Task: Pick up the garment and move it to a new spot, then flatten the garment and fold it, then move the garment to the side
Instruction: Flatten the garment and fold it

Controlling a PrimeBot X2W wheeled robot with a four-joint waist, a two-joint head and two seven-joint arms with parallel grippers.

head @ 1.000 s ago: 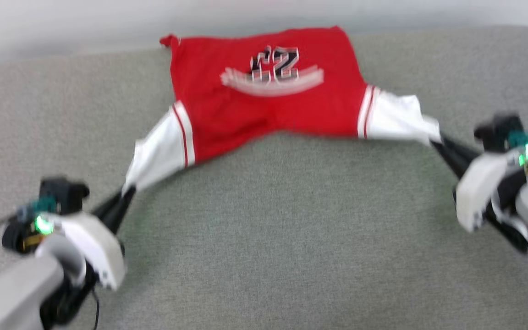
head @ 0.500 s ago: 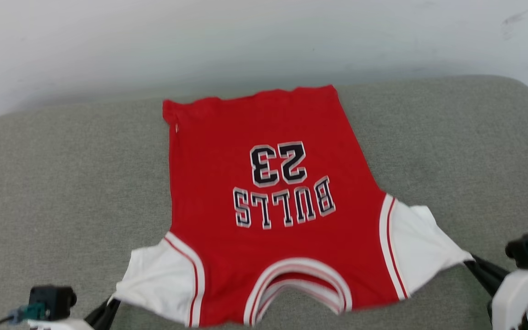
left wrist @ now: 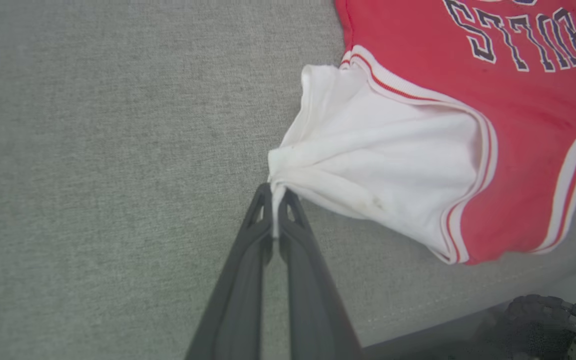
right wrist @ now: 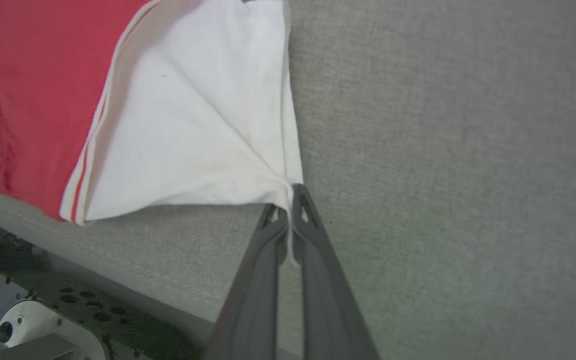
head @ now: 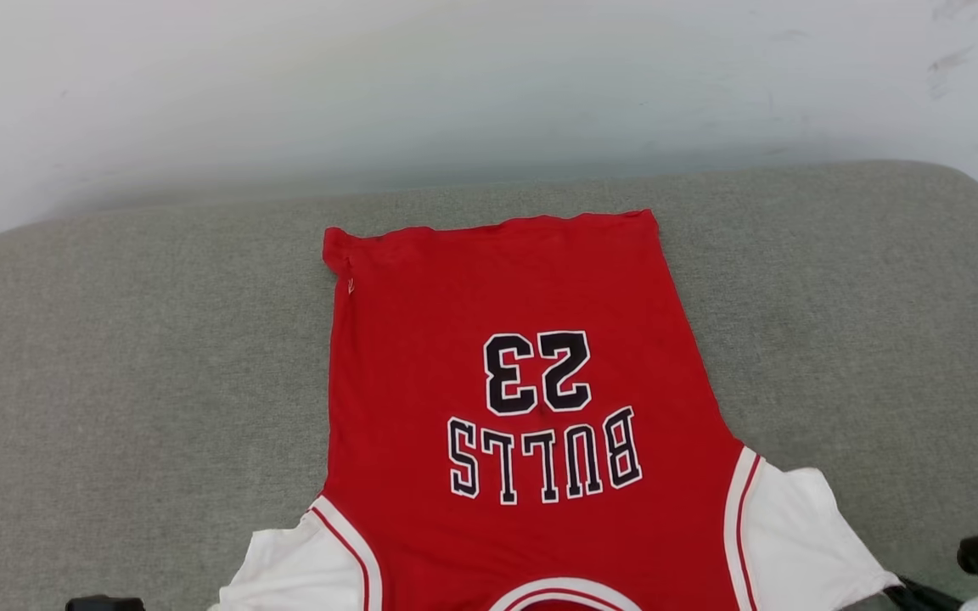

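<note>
The garment, a red jersey T-shirt with white sleeves, lies spread on the grey cushion with its "BULLS 23" print face up and the hem toward the wall. My left gripper is shut on the tip of one white sleeve, which puckers at the pinch. My right gripper is shut on the corner of the other white sleeve, pulled taut into a point. In the head view the right gripper's fingers barely show at the bottom right edge beside the sleeve.
The grey cushion spreads wide on both sides of the garment, with a white wall behind it. Its near edge runs just below both sleeves, and my base lies beyond that edge.
The garment has been drawn toward me and laid out flat, its print now fully readable. The head camera has tilted up, so both grippers have slid off toward the bottom edge.
</note>
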